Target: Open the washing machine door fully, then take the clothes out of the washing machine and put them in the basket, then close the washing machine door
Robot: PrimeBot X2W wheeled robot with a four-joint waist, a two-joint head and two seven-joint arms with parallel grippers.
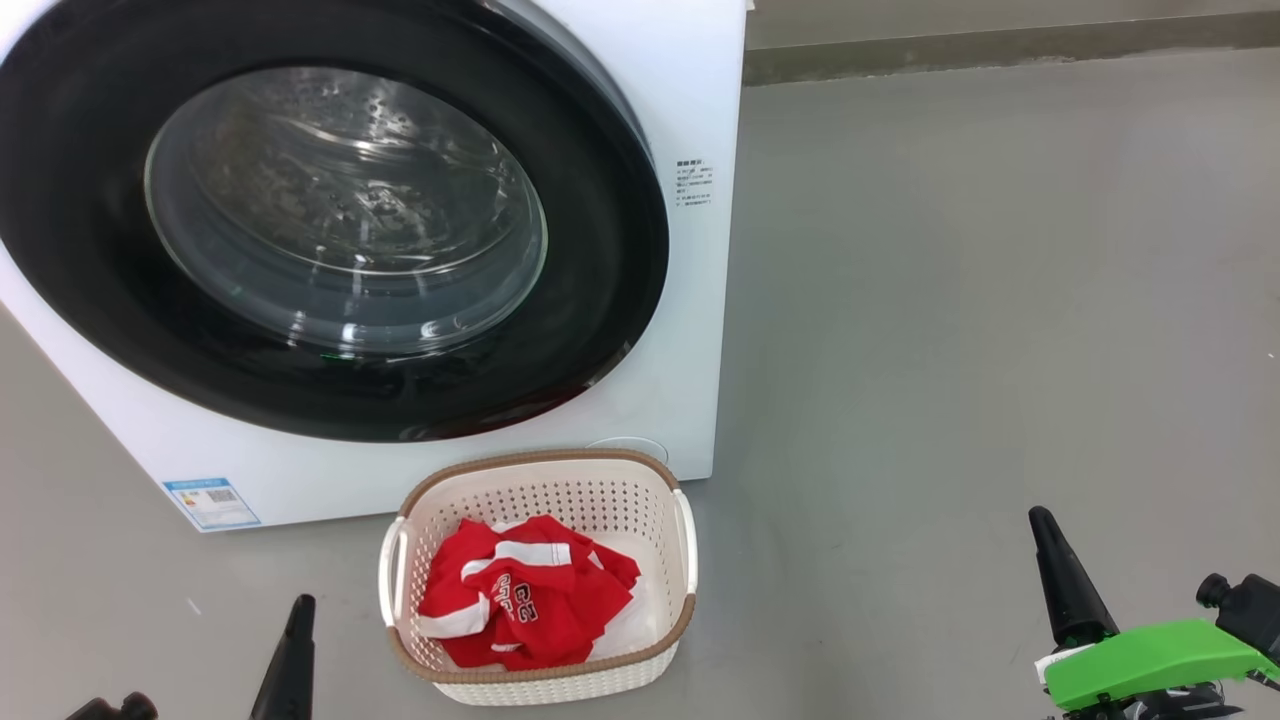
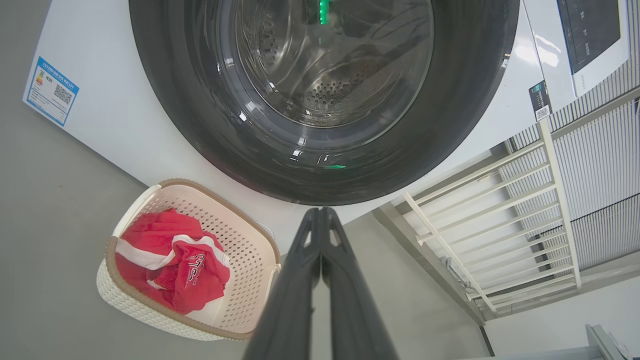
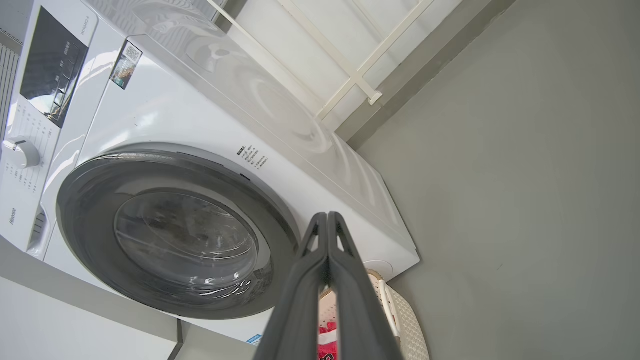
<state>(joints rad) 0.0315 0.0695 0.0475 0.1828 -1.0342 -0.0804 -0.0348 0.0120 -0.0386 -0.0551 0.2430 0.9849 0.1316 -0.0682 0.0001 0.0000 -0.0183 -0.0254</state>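
Round glossy black washing machine door (image 1: 90, 250) with bulging glass window: shut flush on big white boxy washing machine (image 1: 690, 120). Small cream-white perforated plastic basket (image 1: 540, 462) with brown rim: on grey floor (image 1: 950, 300), just in front of machine. Bright red clothes (image 1: 530, 600) with white stripes: heaped inside basket, pretty crumpled tbh. Left gripper (image 2: 320, 212): fingers pressed together, nothing held, near basket. Right gripper (image 3: 327, 216): same deal, closed up and empty, off to basket's right.

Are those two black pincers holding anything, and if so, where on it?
Nothing. The left gripper and right gripper are both shut empty; the red fabric clothes lie in the cream perforated plastic basket.
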